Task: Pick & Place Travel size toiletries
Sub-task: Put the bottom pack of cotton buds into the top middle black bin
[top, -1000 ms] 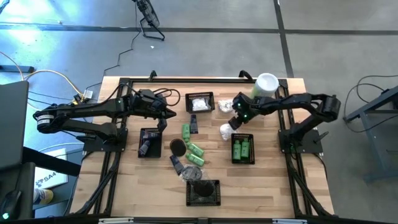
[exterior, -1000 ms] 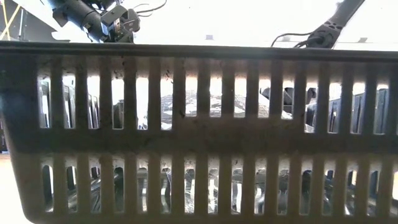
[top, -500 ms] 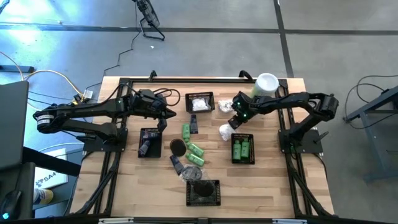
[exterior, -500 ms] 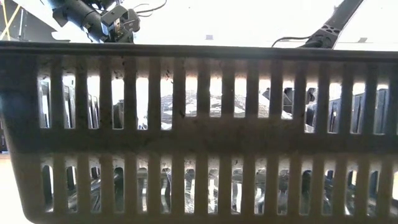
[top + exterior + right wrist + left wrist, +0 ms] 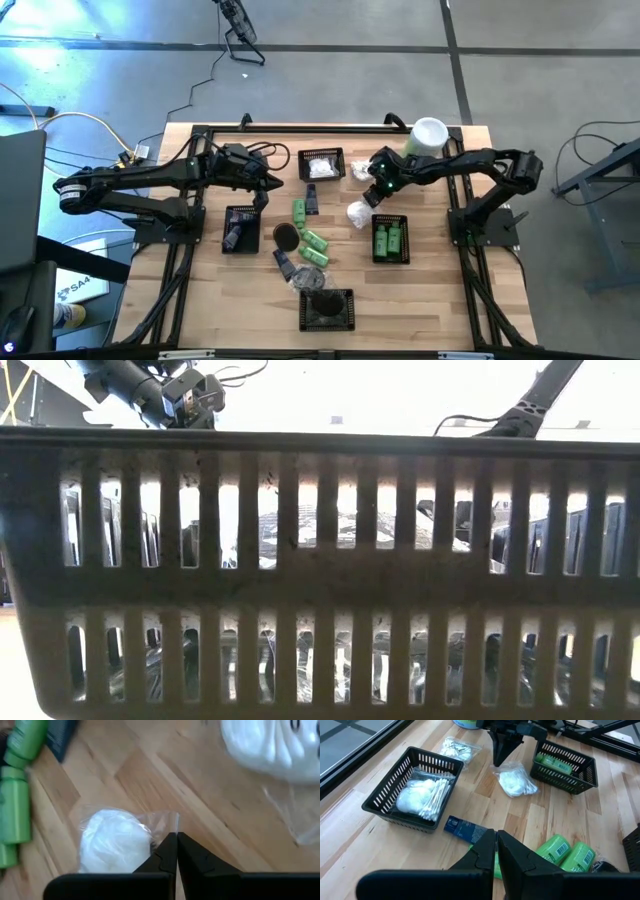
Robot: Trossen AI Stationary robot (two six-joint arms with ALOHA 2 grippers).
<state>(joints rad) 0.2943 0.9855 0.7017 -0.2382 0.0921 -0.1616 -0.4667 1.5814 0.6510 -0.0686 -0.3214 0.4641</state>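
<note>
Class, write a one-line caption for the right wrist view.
Right gripper shut on the plastic edge of a white packet lying on the wooden table.

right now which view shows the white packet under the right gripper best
The right wrist view: the white packet shows largest there, its clear edge pinched by the right gripper. The left wrist view shows it smaller, the high view tiny; the low view's basket hides it.

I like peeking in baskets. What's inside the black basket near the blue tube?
The black basket holds a packet of white cotton balls and cotton swabs. Anything beneath them is covered.

Overhead view spans the table (image 5: 440, 300); low view faces a basket (image 5: 320, 560) close up.
</note>
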